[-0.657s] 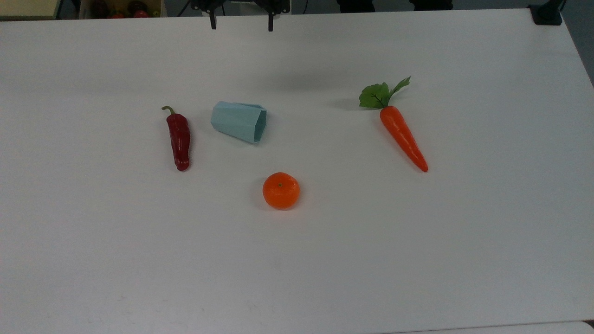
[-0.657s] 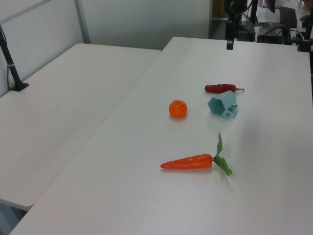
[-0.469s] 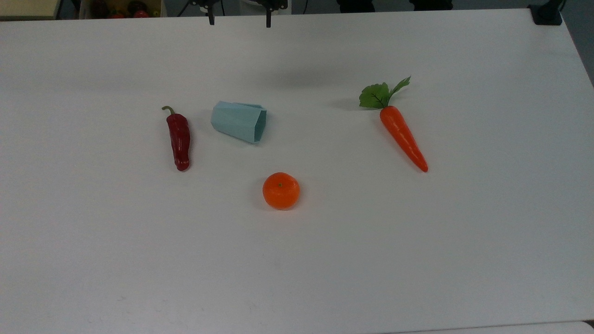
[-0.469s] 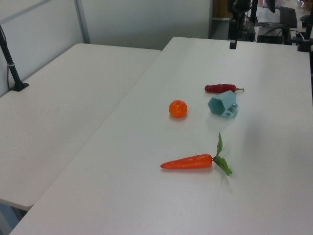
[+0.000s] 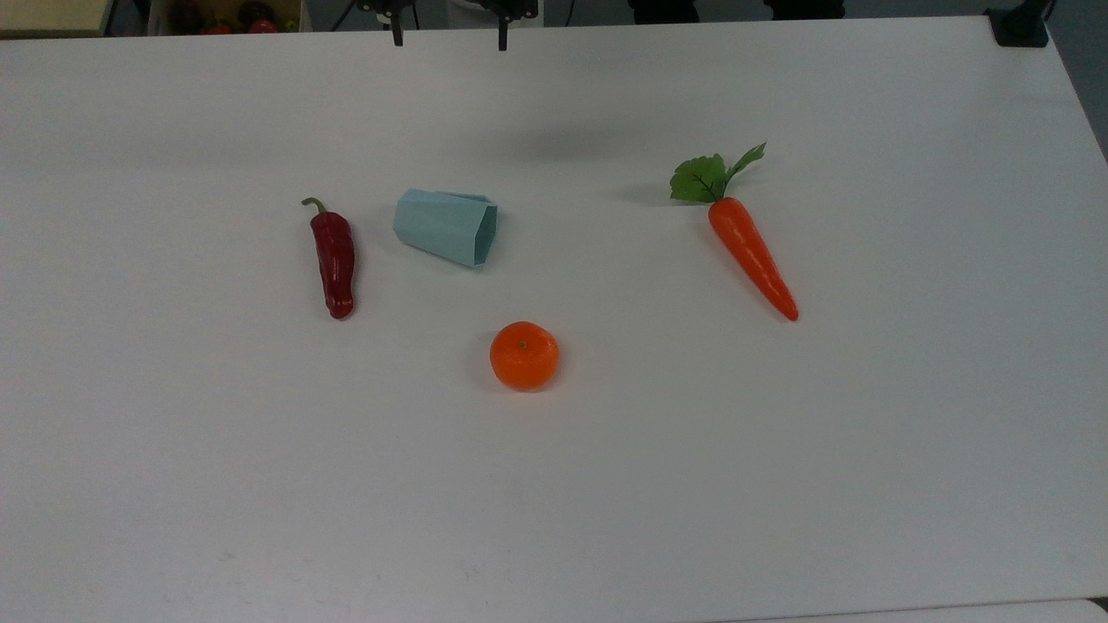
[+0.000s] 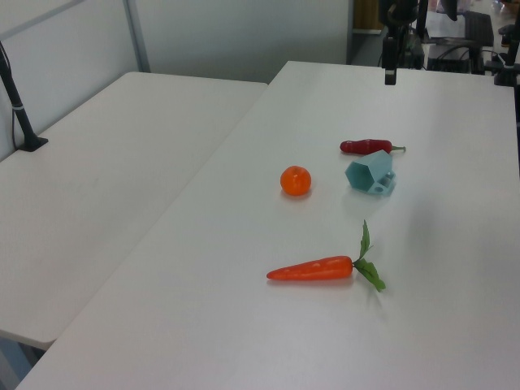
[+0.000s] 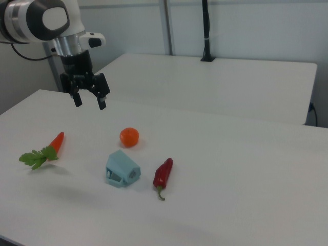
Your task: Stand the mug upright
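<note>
No readable text, label, brand, number or sign appears anywhere.

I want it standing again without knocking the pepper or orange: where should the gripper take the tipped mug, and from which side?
Probably from above, fingers closing across the two flat sides of the mug near its wide open rim. It lies on its side, mouth toward the top view's right, tapering toward the chili pepper. The open gripper hangs high, with the orange standing apart.

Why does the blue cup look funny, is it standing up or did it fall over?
Fallen over. The mug lies on its side on the table, its open mouth facing the top view's right.
</note>
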`<action>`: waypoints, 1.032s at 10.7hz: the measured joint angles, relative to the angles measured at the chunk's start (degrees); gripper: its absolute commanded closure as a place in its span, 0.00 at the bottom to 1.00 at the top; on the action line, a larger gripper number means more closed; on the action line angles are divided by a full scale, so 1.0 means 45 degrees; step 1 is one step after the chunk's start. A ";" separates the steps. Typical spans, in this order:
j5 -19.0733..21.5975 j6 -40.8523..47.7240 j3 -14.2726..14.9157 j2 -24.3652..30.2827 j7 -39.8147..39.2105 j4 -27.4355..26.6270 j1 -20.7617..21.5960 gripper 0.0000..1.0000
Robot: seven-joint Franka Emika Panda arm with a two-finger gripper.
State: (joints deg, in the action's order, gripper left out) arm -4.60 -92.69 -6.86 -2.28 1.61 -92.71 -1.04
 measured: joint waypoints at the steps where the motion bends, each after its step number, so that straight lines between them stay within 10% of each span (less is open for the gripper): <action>1: -0.0392 0.0022 -0.0012 -0.0065 0.0001 -0.0076 0.0161 0.00; 11: -0.4892 0.0317 -0.0080 -0.3793 0.4562 -0.0014 0.2487 0.00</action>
State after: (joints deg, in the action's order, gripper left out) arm -26.62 -91.27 -7.23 -19.35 22.14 -92.77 10.15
